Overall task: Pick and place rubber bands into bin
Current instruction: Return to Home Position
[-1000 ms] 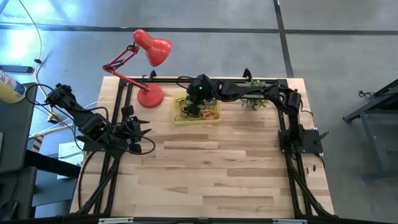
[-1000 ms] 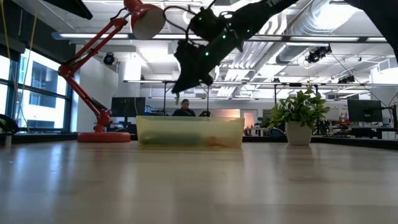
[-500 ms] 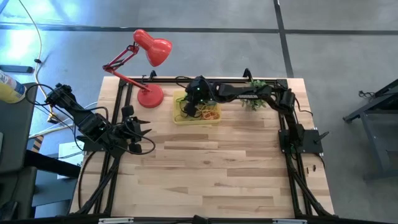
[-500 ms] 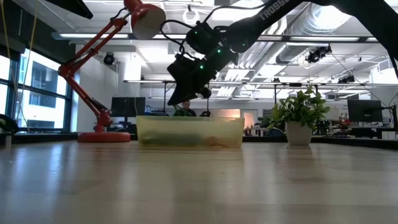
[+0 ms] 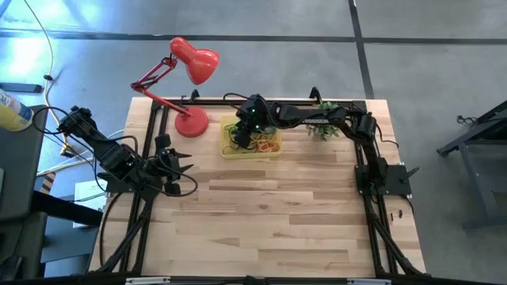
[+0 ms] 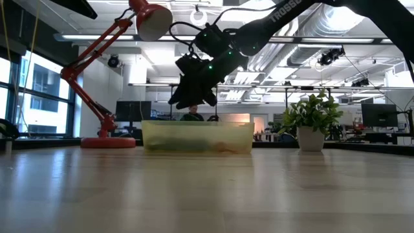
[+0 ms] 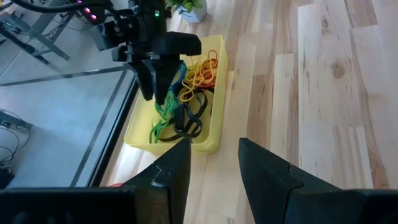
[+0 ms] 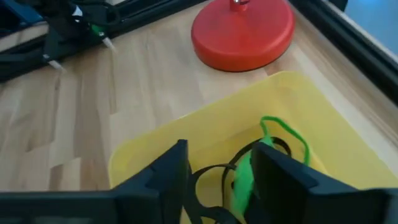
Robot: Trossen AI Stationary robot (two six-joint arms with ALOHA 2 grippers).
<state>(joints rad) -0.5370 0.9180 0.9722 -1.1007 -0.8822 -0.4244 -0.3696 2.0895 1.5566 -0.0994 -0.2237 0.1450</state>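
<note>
Right gripper parted and empty, hanging over the bin.
The rubber bands lie inside. A green loop rears just under its fingers and could snag as the arm withdraws. Versus a second ago, it has edged toward the lamp. Left gripper waits, parted, at the table's left edge.

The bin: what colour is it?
The bin is yellow, best seen in the left wrist view.

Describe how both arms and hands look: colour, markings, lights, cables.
The left arm and right arm are dark and jointed. The left hand and right hand each have two flat dark fingers. The right arm carries white lettering, a green light at its wrist and a looping black cable.
</note>
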